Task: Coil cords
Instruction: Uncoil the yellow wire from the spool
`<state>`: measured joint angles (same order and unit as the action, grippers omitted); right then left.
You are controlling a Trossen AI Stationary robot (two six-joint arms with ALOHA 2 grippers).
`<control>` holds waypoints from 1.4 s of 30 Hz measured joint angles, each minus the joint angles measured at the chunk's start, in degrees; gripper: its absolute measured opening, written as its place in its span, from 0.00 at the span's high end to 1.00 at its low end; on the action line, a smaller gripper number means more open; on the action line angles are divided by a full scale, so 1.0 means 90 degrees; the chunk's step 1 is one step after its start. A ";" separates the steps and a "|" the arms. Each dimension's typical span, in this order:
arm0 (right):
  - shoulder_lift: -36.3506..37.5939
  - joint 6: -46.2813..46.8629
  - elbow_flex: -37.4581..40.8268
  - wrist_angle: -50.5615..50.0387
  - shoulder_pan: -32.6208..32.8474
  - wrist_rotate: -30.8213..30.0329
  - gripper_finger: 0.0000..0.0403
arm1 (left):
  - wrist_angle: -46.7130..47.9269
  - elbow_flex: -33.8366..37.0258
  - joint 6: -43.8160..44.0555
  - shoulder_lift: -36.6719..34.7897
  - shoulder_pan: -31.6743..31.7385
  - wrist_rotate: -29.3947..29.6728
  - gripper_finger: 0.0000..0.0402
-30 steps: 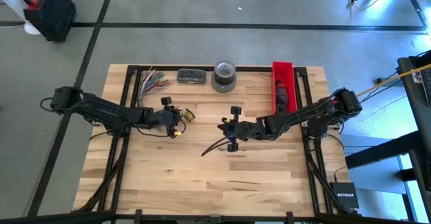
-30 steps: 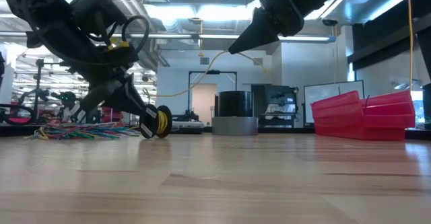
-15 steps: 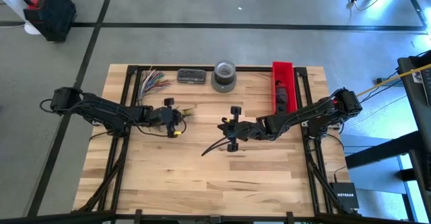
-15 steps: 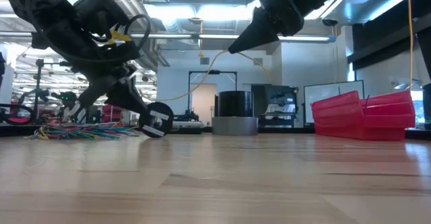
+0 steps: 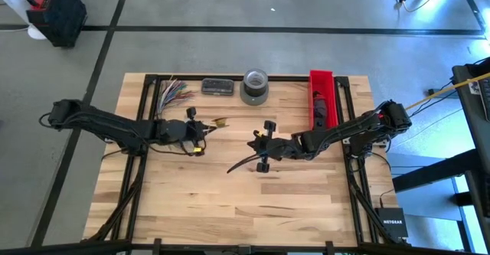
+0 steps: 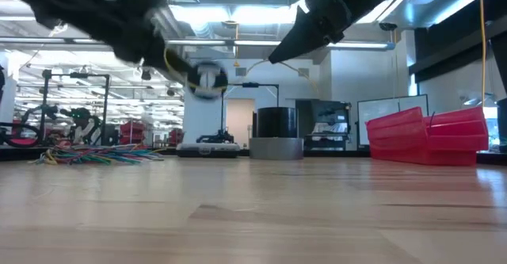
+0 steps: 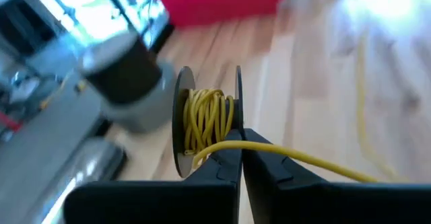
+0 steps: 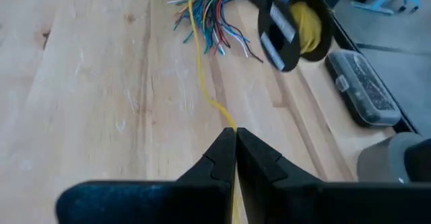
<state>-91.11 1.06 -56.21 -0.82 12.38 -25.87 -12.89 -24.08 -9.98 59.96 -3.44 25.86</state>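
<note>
A small black spool (image 7: 205, 120) wound with yellow wire is held by my left gripper (image 5: 208, 127), lifted above the table left of centre; it also shows in the low view (image 6: 207, 78) and the right wrist view (image 8: 296, 23). The yellow wire (image 8: 202, 76) runs from the spool to my right gripper (image 5: 253, 143), which is shut on it above the table's middle. A dark tail (image 5: 239, 166) trails from that gripper toward the near edge. The multicoloured cords (image 5: 174, 93) lie loose on the table at the far left. My left gripper pinches one black flange of the spool at its rim (image 7: 237, 140) between its two shut fingers. The spool is lifted clear of the table, and the wire leaves it across the fingers (image 7: 296, 158). My right gripper pinches the yellow wire (image 8: 231, 124) between its shut fingertips. The fingers come slanting down from the table's right, in line with the wire. The wire runs on over the boards toward the spool.
A grey tape roll (image 5: 255, 86) and a flat grey case (image 5: 217, 86) stand at the far edge. A red bin (image 5: 322, 98) stands at the far right. Bare boards lie toward the near edge.
My left gripper has risen from the table with the spool, which stood on the boards a second ago and now hangs clear and turned about. It has also drawn slightly toward the table's middle. My right gripper has kept still.
</note>
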 joint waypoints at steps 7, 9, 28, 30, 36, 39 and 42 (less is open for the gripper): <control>0.0056 -0.1040 -0.0491 0.0105 0.0001 -0.0921 0.84 | 0.0086 -0.0702 -0.1647 -0.0266 -0.0251 -0.0347 1.00; 0.0077 -0.1201 -0.0759 0.0235 -0.0004 -0.1008 0.80 | 0.0115 -0.0906 -0.1981 -0.0262 -0.0253 -0.0442 1.00; 0.0068 -0.1867 -0.1100 0.0400 -0.0423 0.0084 0.68 | 0.1064 -0.1314 -0.2336 -0.0264 -0.0540 -0.0825 0.99; 0.0065 -0.1867 -0.1100 0.0406 -0.0419 0.0111 0.68 | 0.0979 -0.1314 -0.2367 -0.0264 -0.0540 -0.0829 0.99; -0.0243 -0.1905 -0.1095 0.0449 -0.0495 0.0334 0.68 | 0.0976 -0.1312 -0.2396 -0.0264 -0.0605 -0.0865 0.99; -0.0294 -0.2120 -0.1093 0.0430 -0.0509 0.0141 0.72 | 0.0996 -0.1311 -0.2447 -0.0264 -0.0644 -0.0878 0.99; -0.0284 -0.2191 -0.1093 0.0486 -0.0508 0.0114 0.79 | 0.1003 -0.1313 -0.2526 -0.0264 -0.0668 -0.0881 0.99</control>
<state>-93.66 -18.66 -66.04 3.55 7.81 -24.84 -3.86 -35.89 -32.72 57.58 -9.45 17.93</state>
